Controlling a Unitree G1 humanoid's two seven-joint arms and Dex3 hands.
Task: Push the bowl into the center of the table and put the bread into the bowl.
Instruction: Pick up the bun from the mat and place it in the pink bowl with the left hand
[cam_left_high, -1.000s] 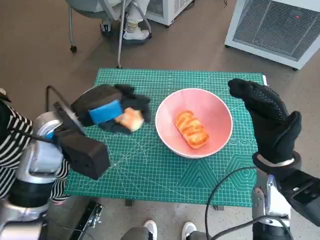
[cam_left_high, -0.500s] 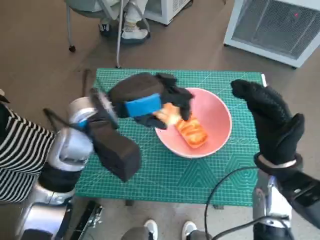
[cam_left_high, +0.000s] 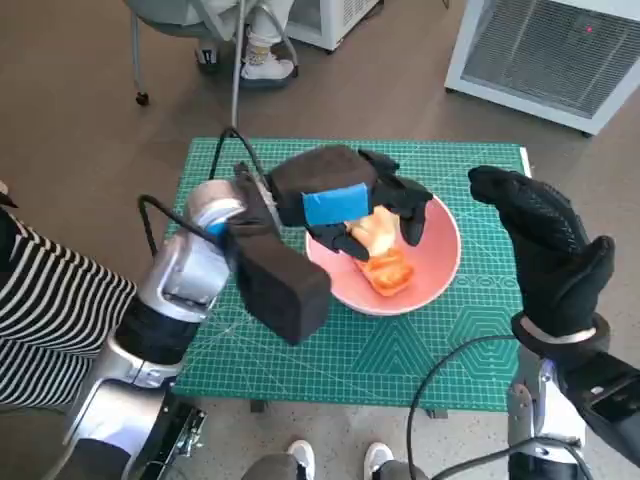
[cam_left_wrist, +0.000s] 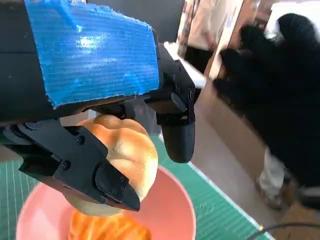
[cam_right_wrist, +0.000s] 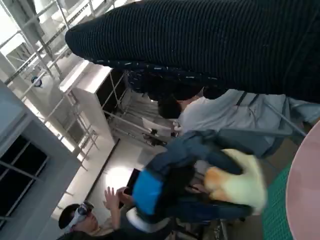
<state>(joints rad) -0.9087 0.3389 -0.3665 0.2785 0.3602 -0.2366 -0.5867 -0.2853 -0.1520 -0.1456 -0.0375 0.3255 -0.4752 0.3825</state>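
Fingers (cam_left_wrist: 100, 175) of the left hand (cam_left_high: 345, 200) are pinching a bread roll (cam_left_high: 378, 232) over the pink bowl (cam_left_high: 435, 262); the right hand (cam_left_high: 545, 250) is hanging spread by the bench's right edge

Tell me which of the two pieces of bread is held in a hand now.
The paler round bread roll, gripped by the blue-taped left hand above the pink bowl. The orange glazed bread lies loose inside the bowl.

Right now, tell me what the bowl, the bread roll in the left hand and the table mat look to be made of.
Bowl: probably glazed ceramic or hard plastic; smooth pink surface with soft sheen.
Bread roll: looks like a baked bun, possibly a replica; golden matte crust, held by the left hand.
Table mat: likely rubbery vinyl cutting mat; flat green with printed white grid.
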